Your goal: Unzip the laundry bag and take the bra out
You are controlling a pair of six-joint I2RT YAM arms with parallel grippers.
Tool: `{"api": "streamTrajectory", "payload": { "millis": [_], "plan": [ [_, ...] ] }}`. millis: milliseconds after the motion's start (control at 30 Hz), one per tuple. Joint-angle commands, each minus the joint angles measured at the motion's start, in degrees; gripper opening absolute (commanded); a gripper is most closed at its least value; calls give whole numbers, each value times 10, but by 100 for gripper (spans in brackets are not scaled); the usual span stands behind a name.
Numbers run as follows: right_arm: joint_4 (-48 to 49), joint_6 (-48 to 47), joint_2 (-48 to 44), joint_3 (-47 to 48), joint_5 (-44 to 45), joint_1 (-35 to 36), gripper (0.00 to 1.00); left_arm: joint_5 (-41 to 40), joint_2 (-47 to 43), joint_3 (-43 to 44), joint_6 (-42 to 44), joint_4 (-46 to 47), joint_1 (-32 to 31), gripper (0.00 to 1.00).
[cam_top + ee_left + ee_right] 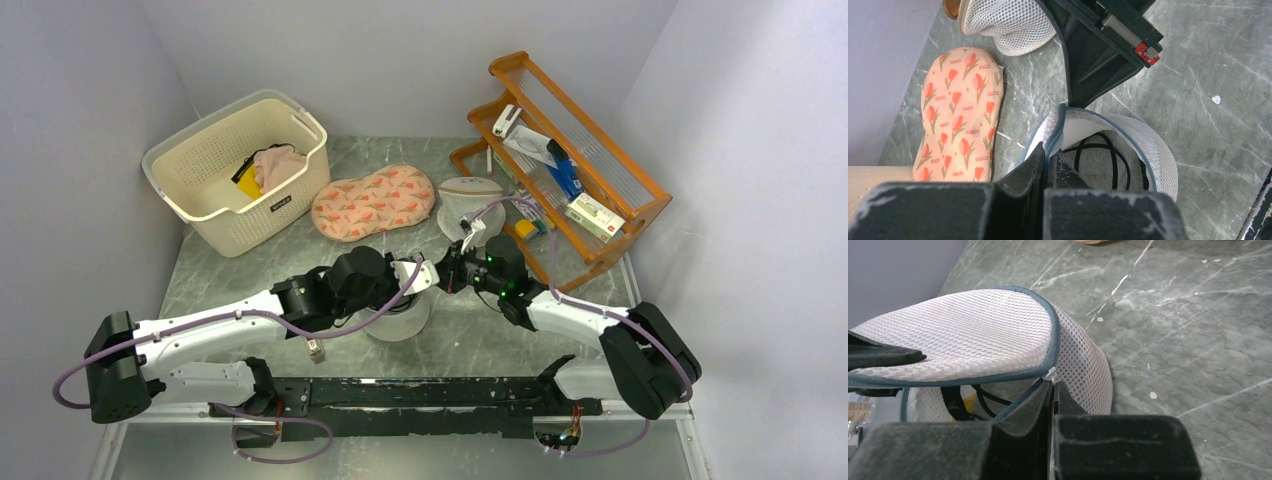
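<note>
The laundry bag, a white round mesh drum with blue-grey zip trim, sits on the table between the arms. Its top is partly unzipped and lifted. My left gripper is shut on the lid's edge, with its tips pinching the trim. My right gripper is shut on the white zip pull, tips at the bag's wall. The bra's black straps show inside on grey fabric, and also under the lid in the right wrist view.
A cream laundry basket with clothes stands at the back left. A peach tulip-print pouch and a white cone mesh bag with a tan rim lie behind the bag. A wooden rack stands at the back right.
</note>
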Motion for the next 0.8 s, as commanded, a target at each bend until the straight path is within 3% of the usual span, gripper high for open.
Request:
{"api": "streamTrajectory", "payload": {
  "millis": [0,367,600,700,767],
  "plan": [
    [-33,5,15,11,46,-13,0,1,-17,2,-1,20,-2,7],
    [-27,7,18,11,64,-31,0,25,-42,0,-4,22,-2,7],
    [0,-19,-11,0,10,-33,0,34,-77,-26,0,54,-2,7],
    [-8,-37,-44,-4,-1,-33,0,15,-59,-13,2,33,-2,11],
    [-22,-54,-60,-2,-17,-32,0,5,-42,-2,0,16,-2,23]
  ]
}}
